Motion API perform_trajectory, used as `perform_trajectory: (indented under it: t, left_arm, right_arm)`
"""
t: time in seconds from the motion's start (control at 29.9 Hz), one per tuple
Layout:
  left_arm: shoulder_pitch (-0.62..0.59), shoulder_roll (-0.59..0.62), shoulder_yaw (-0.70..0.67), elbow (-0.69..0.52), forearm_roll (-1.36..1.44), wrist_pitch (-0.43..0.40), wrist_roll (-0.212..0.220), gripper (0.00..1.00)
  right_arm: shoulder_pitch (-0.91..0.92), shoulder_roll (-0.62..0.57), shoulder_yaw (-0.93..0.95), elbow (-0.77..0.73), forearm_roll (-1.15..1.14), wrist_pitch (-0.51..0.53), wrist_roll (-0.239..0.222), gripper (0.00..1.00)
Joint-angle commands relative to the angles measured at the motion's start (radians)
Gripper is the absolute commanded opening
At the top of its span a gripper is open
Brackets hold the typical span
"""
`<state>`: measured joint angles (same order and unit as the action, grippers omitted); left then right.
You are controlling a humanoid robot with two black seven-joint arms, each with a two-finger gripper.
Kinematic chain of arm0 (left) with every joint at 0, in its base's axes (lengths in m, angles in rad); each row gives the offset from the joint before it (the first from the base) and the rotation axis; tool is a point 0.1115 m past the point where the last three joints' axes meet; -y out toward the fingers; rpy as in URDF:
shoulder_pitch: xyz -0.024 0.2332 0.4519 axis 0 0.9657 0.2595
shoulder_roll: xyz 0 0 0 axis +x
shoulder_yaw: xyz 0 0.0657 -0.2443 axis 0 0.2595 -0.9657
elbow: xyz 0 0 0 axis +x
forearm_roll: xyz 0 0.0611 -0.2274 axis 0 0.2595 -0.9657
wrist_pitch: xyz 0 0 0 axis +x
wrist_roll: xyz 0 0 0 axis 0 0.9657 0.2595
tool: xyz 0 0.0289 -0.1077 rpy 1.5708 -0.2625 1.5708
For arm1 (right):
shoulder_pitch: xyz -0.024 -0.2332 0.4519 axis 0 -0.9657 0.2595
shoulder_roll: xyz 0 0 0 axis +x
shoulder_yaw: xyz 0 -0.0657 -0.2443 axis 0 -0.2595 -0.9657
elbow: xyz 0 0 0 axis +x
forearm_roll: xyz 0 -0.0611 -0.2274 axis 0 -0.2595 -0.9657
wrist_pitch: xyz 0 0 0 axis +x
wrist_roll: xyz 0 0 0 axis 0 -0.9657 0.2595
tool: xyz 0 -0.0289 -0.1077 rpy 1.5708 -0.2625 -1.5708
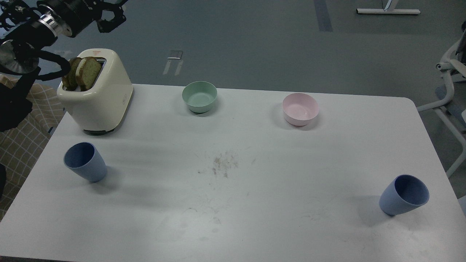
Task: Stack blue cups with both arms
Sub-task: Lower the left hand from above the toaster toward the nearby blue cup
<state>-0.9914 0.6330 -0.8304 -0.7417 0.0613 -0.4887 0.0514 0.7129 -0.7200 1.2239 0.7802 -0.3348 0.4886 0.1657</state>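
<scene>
Two blue cups stand upright and far apart on the white table (pixel 255 218). One blue cup (pixel 85 162) is near the left edge, in front of the toaster. The other blue cup (pixel 404 195) is near the front right corner. My left arm comes in at the top left, raised well above the table behind the toaster. Its gripper (pixel 113 14) hangs in the air with its fingers apart and nothing between them, far from both cups. My right arm is out of view.
A cream toaster (pixel 98 96) holding two bread slices stands at the back left. A mint-green bowl (pixel 199 96) and a pale pink bowl (pixel 300 109) sit along the back. Scuff marks and stains are mid-table. A white chair frame (pixel 451 91) is off the right edge.
</scene>
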Motion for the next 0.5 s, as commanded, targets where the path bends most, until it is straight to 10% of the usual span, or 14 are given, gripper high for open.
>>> perform_trajectory:
  t: [0.0, 0.47]
  left_arm:
    - [0.002, 0.001, -0.001, 0.001, 0.003, 0.000, -0.001, 0.98]
    - [0.011, 0.004, -0.003, 0.012, 0.000, 0.000, -0.018, 0.98]
  right_arm:
    - [0.000, -0.001, -0.001, -0.001, -0.001, 0.000, 0.000, 1.00]
    - [0.002, -0.004, 0.011, -0.025, 0.003, 0.000, 0.000, 1.00]
